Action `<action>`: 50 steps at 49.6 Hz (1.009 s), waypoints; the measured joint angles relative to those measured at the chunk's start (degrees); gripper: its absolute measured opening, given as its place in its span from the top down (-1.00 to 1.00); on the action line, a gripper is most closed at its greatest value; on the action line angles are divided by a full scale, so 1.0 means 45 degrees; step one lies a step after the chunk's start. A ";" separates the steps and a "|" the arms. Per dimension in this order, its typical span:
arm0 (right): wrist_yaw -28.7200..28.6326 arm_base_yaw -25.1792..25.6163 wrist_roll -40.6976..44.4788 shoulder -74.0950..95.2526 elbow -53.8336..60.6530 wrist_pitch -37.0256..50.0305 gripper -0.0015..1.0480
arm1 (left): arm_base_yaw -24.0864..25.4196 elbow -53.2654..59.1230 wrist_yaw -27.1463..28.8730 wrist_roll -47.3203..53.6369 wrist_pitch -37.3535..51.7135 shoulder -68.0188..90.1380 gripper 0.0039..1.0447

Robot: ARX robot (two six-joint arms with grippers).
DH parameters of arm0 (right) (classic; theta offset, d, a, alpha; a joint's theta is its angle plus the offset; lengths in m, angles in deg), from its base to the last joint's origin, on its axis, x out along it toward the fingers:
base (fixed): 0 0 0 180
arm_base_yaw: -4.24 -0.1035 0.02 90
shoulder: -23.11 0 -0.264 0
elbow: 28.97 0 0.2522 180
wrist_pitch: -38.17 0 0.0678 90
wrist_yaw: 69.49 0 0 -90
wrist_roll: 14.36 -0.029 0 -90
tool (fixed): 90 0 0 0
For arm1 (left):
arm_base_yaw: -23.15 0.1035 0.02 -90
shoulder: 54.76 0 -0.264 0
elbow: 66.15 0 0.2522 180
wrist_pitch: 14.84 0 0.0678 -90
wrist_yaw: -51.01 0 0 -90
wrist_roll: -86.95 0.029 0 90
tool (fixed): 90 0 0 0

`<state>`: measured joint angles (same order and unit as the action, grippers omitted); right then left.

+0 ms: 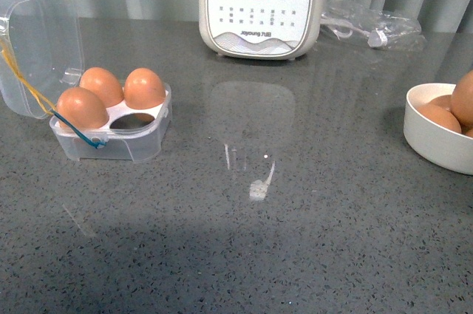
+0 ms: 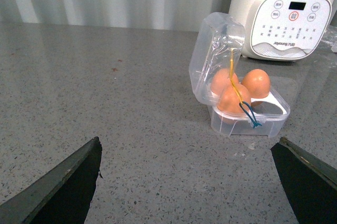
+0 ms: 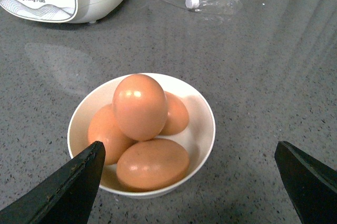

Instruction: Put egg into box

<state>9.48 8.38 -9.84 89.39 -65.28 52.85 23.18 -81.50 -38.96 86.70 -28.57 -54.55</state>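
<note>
The clear box [image 1: 140,141] stands at the left of the counter with its lid open. It holds three orange-brown eggs [image 1: 143,88], and its front right slot is empty. It also shows in the left wrist view [image 2: 263,124]. A white bowl [image 3: 202,108] holds several more eggs; the top egg [image 3: 140,105] rests on the others. The bowl sits at the right edge of the front view [image 1: 429,137]. My left gripper [image 2: 189,182] is open and empty, short of the box. My right gripper [image 3: 192,182] is open and empty beside the bowl's near rim.
A white cooker [image 1: 259,4] with a button panel stands at the back centre. A clear plastic bag with a white cable [image 1: 373,26] lies to its right. Grey speckled counter lies between box and bowl.
</note>
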 joint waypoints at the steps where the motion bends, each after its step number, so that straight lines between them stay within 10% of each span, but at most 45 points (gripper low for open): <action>1: 0.0005 -0.0024 0.0005 0.0136 -0.0092 0.0049 -0.87 | 0.0000 0.0000 0.0000 0.0000 0.0000 0.0000 -0.88; 50: -0.0053 -0.1608 0.0146 0.4595 -0.3313 0.0461 -0.87 | 0.0000 0.0000 0.0000 0.0000 0.0000 0.0000 -0.88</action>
<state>9.24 1.15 -9.19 110.07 -80.18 54.93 23.18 -81.50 -38.96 86.70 -28.57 -54.55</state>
